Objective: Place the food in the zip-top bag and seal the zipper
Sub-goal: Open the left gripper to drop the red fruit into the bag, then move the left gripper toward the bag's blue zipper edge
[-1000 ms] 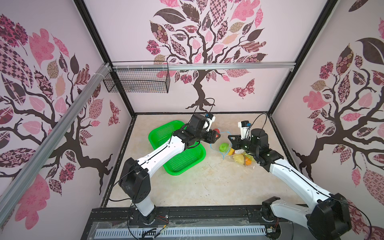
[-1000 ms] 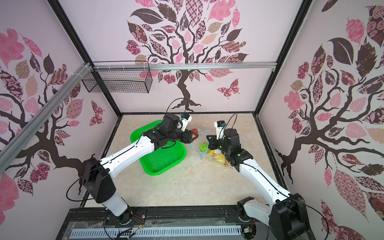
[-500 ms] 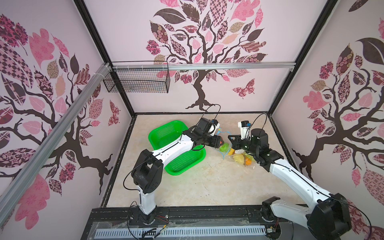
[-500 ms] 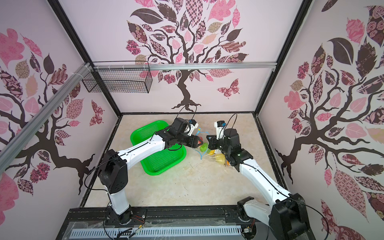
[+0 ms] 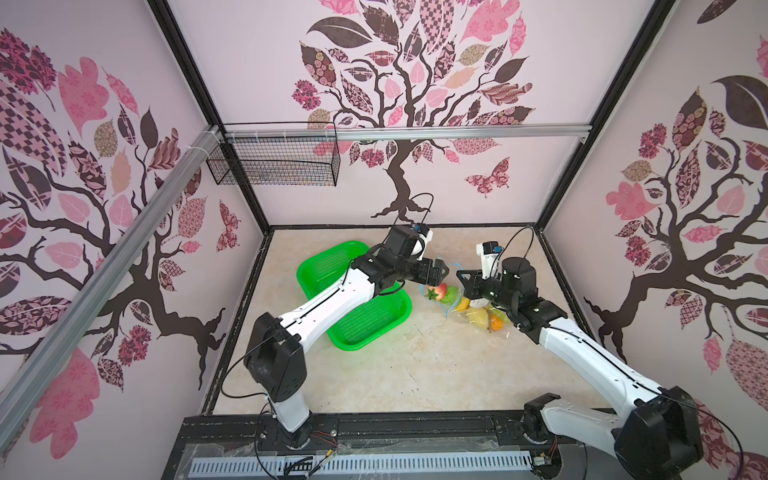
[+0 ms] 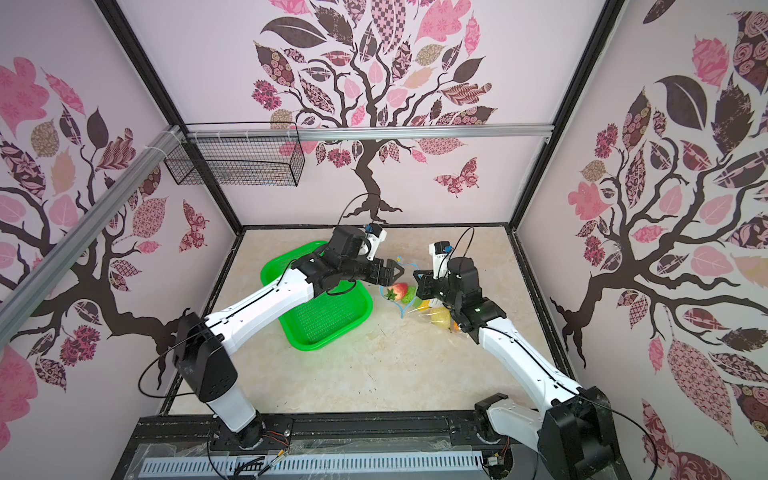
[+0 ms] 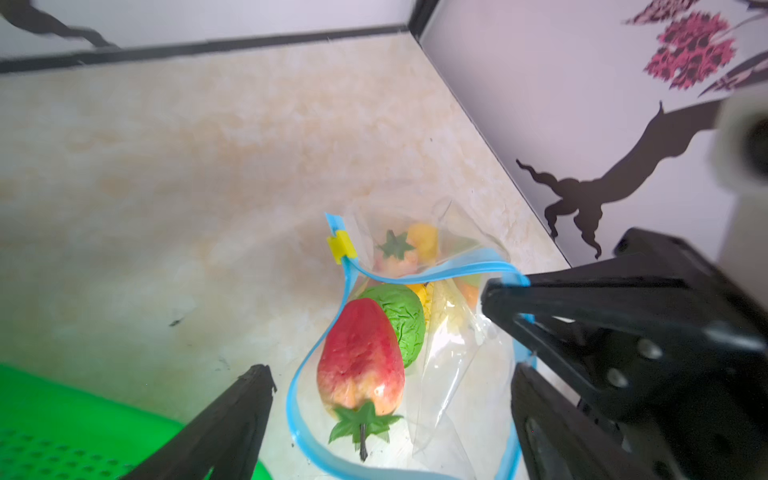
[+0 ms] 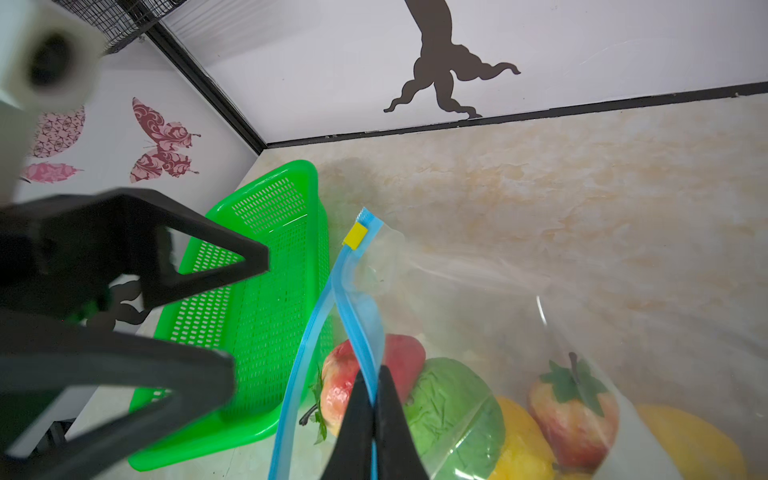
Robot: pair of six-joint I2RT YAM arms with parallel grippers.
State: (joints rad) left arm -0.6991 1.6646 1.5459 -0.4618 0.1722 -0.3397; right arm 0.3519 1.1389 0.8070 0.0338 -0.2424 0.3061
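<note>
The clear zip-top bag [image 5: 482, 318] lies on the table with its mouth open. My right gripper [image 8: 370, 376] is shut on the blue zipper [image 8: 361, 316] and holds that edge up. The yellow slider [image 8: 355, 235] sits at the strip's far end. My left gripper [image 7: 390, 374] hangs open over the mouth, holding nothing. Under it a red strawberry [image 7: 360, 357] lies just inside the mouth, against a green ball [image 7: 399, 320]. Deeper in the bag are a second strawberry [image 8: 573, 411] and yellow lemons [image 8: 519, 440]. In both top views the strawberry [image 6: 399, 289] shows between the two grippers.
The green mesh basket [image 5: 365, 320] lies left of the bag, under my left arm, and no food shows in it. A black wire basket [image 5: 274, 160] hangs on the back wall. The right wall stands close behind the bag.
My left gripper lowered a strawberry it already held at the bag's mouth, opened and drew back. The strawberry now lies in the mouth. My right gripper has kept its hold.
</note>
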